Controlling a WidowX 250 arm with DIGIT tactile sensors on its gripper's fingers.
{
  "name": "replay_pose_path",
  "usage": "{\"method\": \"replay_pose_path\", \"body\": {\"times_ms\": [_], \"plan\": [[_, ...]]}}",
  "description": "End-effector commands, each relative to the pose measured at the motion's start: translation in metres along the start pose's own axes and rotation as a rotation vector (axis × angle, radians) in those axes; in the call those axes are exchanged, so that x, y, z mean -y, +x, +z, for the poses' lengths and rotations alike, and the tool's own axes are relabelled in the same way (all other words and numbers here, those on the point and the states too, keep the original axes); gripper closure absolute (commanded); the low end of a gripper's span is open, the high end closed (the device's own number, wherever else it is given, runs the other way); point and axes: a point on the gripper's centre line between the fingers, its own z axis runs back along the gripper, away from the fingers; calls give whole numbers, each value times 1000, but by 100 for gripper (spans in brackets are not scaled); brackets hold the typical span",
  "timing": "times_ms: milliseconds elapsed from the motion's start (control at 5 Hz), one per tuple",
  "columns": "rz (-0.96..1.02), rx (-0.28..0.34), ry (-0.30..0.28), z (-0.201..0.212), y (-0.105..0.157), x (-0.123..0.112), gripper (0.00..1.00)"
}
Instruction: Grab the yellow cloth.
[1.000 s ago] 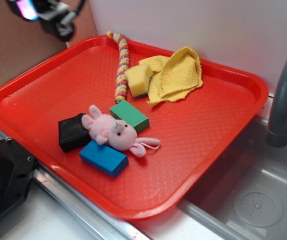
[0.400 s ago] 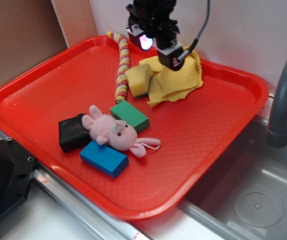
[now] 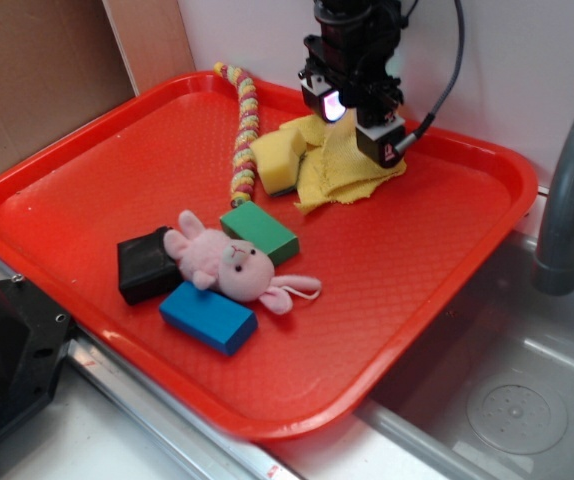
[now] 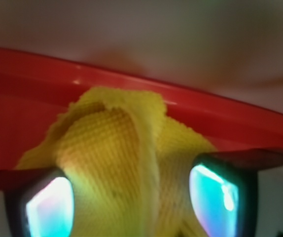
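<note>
Yellow cloth (image 3: 342, 170): bunched at the red tray's (image 3: 447, 250) far edge, beside a pale sponge (image 3: 277, 160). My gripper (image 4: 131, 197): jaws apart, straddling a raised fold of the cloth.

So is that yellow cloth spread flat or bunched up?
Bunched up. The yellow cloth rises in a raised fold between the gripper fingers, crumpled beside the sponge.

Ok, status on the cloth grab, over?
Gripper open, fingers straddling a raised fold. Yellow cloth not yet pinched, on the tray. Sponge touching cloth, clear of fingers.
</note>
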Motion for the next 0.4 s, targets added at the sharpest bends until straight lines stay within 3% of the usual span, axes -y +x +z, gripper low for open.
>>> {"method": "replay_pose_path", "body": {"times_ms": [0, 200], "plan": [[2, 83, -6, -1, 8, 1, 100], [26, 115, -15, 9, -3, -3, 100]]}}
